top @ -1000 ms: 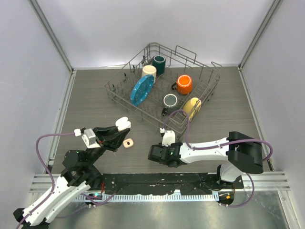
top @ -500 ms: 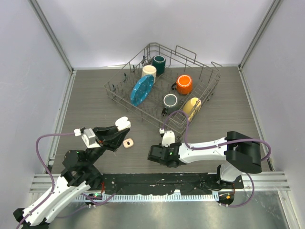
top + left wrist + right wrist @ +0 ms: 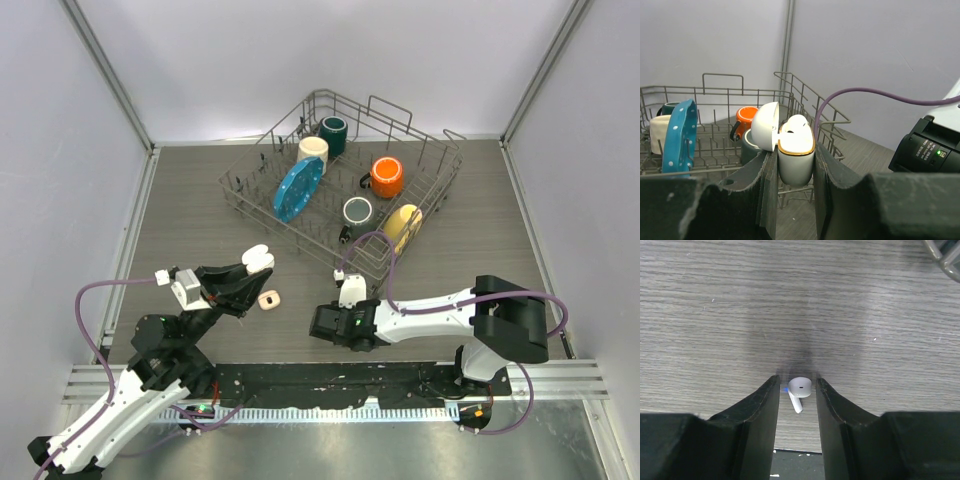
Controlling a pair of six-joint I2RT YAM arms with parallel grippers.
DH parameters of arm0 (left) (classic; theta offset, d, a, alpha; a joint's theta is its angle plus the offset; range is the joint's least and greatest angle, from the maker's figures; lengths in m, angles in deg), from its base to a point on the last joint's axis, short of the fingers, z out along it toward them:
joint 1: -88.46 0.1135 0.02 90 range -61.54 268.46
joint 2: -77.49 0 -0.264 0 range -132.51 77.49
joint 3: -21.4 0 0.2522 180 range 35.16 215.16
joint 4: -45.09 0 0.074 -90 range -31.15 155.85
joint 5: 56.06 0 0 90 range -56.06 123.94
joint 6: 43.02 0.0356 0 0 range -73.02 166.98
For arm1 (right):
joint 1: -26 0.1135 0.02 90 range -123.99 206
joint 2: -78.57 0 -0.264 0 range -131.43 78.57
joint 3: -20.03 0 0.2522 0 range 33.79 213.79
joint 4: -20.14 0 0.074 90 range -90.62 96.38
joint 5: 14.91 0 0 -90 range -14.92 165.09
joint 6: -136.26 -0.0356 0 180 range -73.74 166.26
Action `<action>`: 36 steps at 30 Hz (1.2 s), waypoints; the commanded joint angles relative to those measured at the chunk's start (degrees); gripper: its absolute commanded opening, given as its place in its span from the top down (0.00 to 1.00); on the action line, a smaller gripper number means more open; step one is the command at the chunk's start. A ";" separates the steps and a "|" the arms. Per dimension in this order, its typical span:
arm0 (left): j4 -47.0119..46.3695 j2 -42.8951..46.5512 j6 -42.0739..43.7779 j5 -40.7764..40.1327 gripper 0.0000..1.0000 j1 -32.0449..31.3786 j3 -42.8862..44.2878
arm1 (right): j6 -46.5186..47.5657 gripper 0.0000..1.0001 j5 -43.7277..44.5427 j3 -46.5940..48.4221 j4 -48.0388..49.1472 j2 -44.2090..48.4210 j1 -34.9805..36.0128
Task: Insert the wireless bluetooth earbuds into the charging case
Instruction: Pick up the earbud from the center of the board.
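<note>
My left gripper (image 3: 248, 272) is shut on a white charging case (image 3: 796, 155) with a gold rim and holds it upright above the table, its lid (image 3: 765, 127) open to the left. A white rounded shape sits in the case's opening. In the top view the case (image 3: 258, 260) is left of centre. My right gripper (image 3: 796, 384) is low on the table, jaws open, with a white stemmed earbud (image 3: 800, 386) lying between the fingertips and a small gap on each side. In the top view the right gripper (image 3: 318, 322) hides this earbud. A small cream-beige object (image 3: 268, 298) lies on the table between the grippers.
A wire dish rack (image 3: 440, 190) stands at the back with a blue plate (image 3: 297, 188), an orange mug (image 3: 386, 176), a dark green mug (image 3: 333, 133), a cream mug (image 3: 313, 151) and a yellow cup (image 3: 404, 222). The table's near edge is just in front of the earbud.
My right gripper has stayed in place. The left arm and the case have not moved.
</note>
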 commanded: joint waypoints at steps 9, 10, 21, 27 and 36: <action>-1.49 0.21 -0.19 -0.98 1.00 0.04 0.89 | -0.45 0.64 1.27 -0.12 0.68 0.65 -1.17; -1.49 0.21 -0.19 -0.98 1.00 0.04 0.80 | -0.46 0.64 1.27 -0.04 0.60 0.56 -1.17; -1.40 0.12 -0.28 -0.98 1.00 0.04 0.89 | 0.07 0.67 0.47 -0.30 0.68 1.18 -1.25; -1.58 -0.14 -0.28 -0.98 1.00 -0.05 0.89 | 0.25 0.74 0.12 -0.04 0.68 0.83 -1.25; -1.40 -0.58 -0.28 -0.80 1.00 0.04 1.06 | 5.95 0.89 4.42 3.65 1.21 4.51 1.20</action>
